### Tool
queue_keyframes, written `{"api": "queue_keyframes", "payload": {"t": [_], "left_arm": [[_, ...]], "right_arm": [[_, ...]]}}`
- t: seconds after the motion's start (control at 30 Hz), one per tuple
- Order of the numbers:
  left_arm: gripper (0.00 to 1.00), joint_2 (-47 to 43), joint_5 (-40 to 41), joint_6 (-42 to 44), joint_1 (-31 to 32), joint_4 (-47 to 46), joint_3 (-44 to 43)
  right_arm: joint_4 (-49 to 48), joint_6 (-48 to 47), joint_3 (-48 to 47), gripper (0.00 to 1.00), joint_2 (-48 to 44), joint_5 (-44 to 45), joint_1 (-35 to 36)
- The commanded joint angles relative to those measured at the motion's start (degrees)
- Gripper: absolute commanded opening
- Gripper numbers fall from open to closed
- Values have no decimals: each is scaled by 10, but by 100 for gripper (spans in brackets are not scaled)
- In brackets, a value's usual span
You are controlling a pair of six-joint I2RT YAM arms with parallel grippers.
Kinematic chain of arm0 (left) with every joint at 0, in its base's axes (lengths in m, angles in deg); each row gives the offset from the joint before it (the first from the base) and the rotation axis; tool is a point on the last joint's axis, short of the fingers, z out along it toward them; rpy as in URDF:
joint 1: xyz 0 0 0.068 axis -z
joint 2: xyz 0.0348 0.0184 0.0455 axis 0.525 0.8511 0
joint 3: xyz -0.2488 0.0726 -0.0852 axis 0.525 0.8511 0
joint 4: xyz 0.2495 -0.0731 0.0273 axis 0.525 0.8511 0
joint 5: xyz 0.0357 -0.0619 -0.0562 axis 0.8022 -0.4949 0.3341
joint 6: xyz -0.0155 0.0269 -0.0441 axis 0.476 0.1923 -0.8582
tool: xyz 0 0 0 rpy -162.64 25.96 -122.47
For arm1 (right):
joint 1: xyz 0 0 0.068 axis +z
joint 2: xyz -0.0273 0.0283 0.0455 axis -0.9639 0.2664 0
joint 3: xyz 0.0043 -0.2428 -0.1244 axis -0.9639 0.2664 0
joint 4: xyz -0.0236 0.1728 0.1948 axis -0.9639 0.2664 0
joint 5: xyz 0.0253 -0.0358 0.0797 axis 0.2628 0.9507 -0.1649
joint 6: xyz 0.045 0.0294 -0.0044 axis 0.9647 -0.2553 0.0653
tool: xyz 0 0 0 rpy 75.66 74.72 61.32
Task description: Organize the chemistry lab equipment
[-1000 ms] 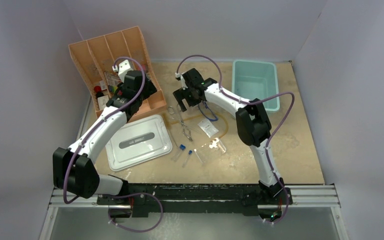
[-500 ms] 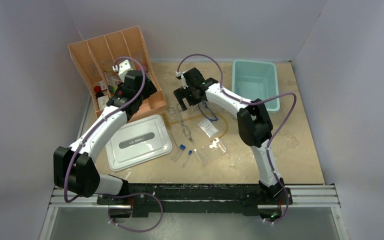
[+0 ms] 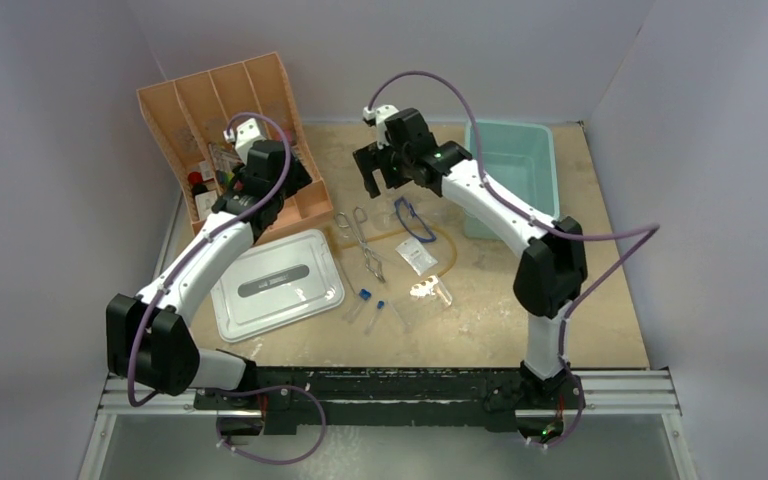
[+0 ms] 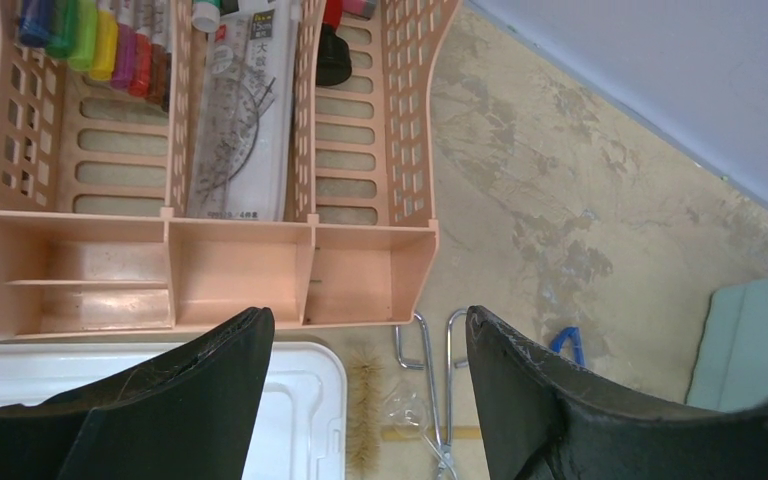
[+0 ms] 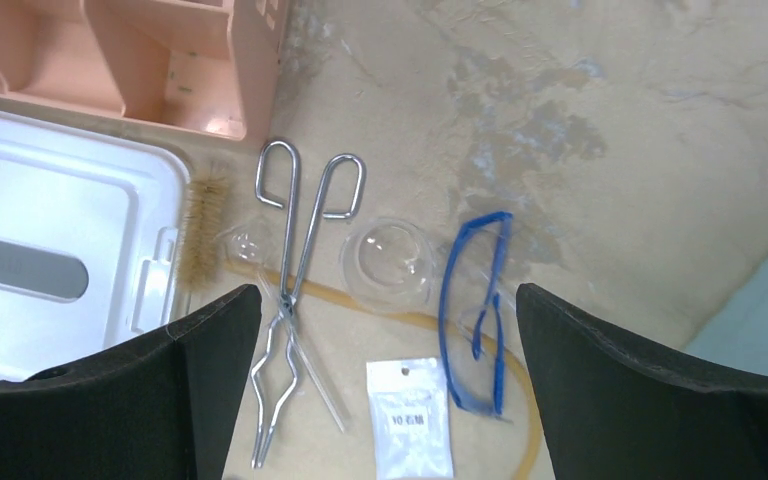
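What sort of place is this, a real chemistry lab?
Probably a robot test cell rather than a working lab: blank walls box in a scuffed tabletop, with forceps, goggles and test tubes lying loose on it.

The left arm (image 3: 205, 255) reaches forward and slightly right, elbow low. The left gripper (image 4: 368, 322) has its jaws spread wide, empty. The right arm (image 3: 500, 205) arcs forward and to the left; the right gripper (image 5: 388, 295) faces down, jaws wide apart and seemingly held aloft.
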Motion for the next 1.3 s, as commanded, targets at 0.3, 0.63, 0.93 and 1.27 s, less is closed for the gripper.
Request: {"api": "queue_keyframes", "payload": {"t": [0.3,0.63,0.93,1.27], "left_arm": [[70,-67,18,62,-5,-38,11],[73,-136,-35,144,-6,-69,31],[73,-186,-83,205,-6,-56,8],[73,-209,-201,228,-6,-43,-27]], "right_arm": [[2,-10,104,99,-175,10,-26],[64,-10,109,99,-237,123,-30],[44,-10,110,99,-321,108,-30],[-37,15,165,99,-432,-157,-30]]}}
